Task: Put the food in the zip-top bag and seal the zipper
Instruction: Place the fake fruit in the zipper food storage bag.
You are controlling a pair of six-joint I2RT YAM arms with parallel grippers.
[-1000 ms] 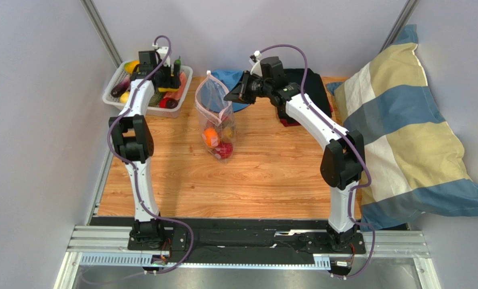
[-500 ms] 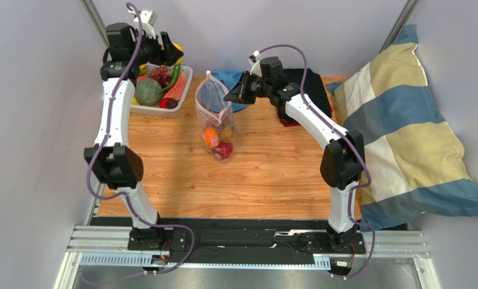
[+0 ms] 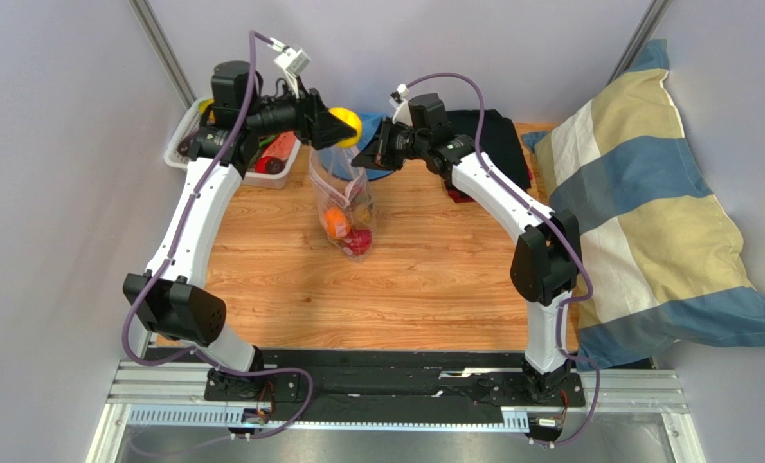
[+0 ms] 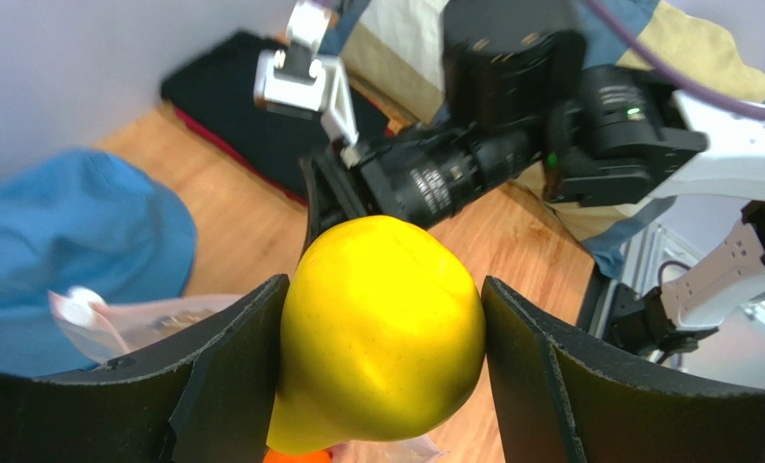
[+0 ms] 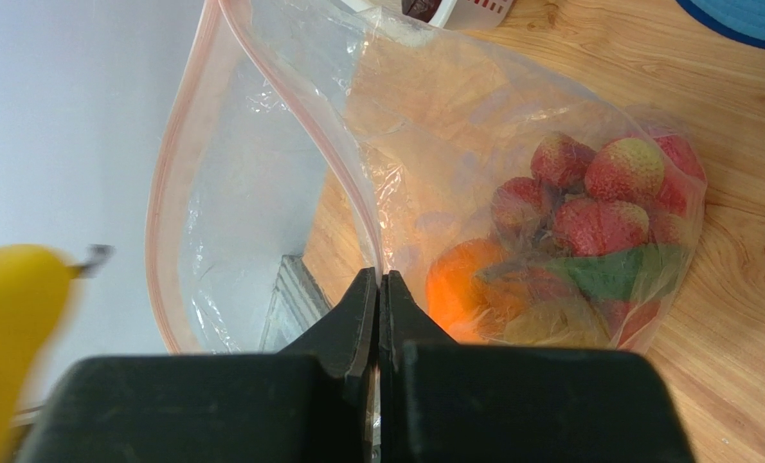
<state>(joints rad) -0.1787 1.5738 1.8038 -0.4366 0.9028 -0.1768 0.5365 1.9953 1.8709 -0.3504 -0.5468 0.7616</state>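
Note:
My left gripper is shut on a glossy yellow toy pear and holds it in the air just above the mouth of the zip-top bag. In the top view the pear sits between the two grippers. My right gripper is shut on the bag's rim and holds the bag upright and open. The pinkish zipper loops round the open mouth. Inside the bag lie an orange fruit, red lychees and a green leaf.
A white basket with more toy food stands at the back left, partly hidden by my left arm. A blue bucket hat and a black cloth lie behind the bag. A striped pillow fills the right side.
My left arm lifted out of the basket with the yellow pear and swung right, to just above the bag's mouth. My right gripper kept hold of the bag's rim.

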